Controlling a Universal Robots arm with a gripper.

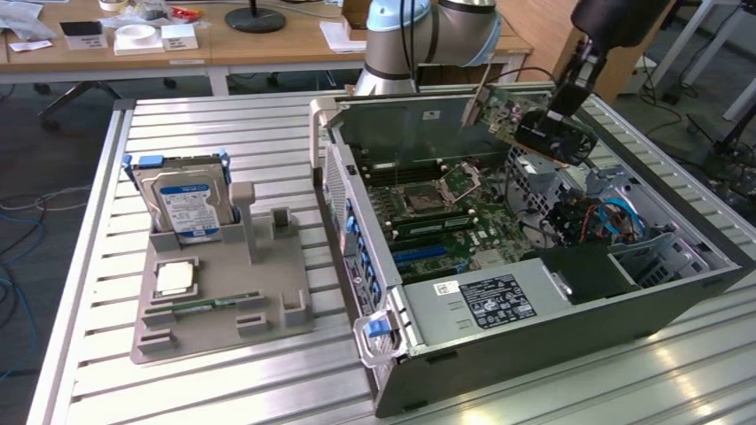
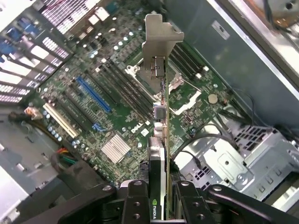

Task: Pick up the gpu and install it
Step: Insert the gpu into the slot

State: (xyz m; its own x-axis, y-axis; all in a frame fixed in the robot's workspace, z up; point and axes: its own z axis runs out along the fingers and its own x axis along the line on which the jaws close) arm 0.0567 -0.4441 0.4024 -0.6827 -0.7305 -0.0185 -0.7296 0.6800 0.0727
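Your gripper [image 2: 161, 198] is clamped on the gpu [image 2: 160, 121], holding it edge-on in the air over the motherboard [image 2: 117, 116] inside the open PC case [image 1: 532, 328]. Card's long axis runs straight out from the jaws, w/ the silver bracket [image 2: 159, 37] at the far end. The blue PCIe slot [image 2: 93, 95] lies off to one side, angled vs the card. Gpu looks thin: green PCB, dark face.

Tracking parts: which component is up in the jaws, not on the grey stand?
The gpu, the green card held above the open case; the blue-labelled hard drive sits on the stand.
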